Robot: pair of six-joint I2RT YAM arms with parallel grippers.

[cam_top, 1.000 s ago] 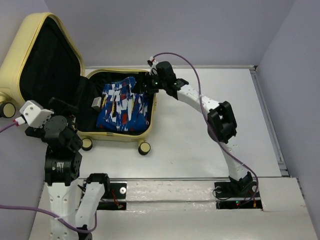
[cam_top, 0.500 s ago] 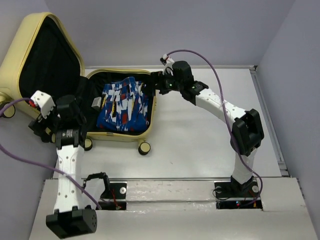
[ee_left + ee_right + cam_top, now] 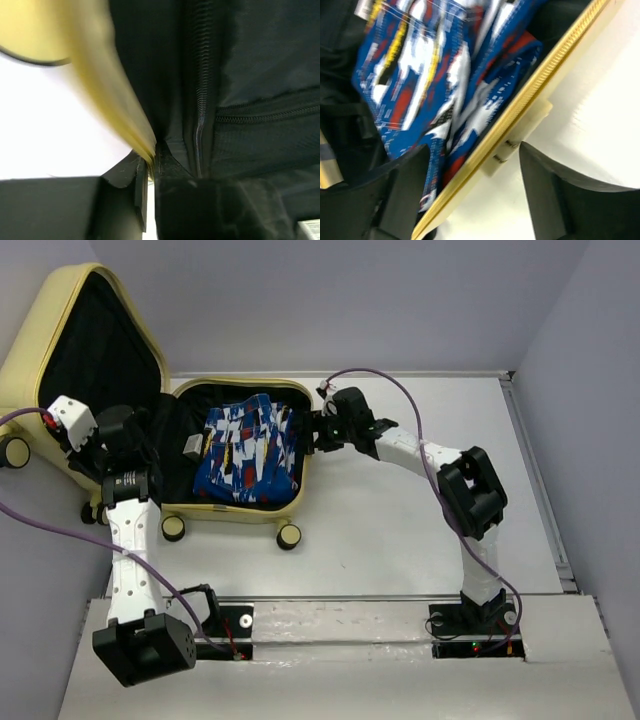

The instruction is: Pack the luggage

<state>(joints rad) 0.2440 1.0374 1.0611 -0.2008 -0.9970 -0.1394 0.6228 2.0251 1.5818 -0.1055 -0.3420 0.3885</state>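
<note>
White table (image 3: 400,510) bears open luggage (image 3: 188,408), left jaws pinching its lid.

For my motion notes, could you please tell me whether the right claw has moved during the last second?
Yes. The right claw has drawn back from above the patterned bundle to the right rim of the luggage, which it now straddles.

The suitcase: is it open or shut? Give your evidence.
Open. The suitcase lid stands raised, black lining showing, with folded clothing lying in the base.
</note>
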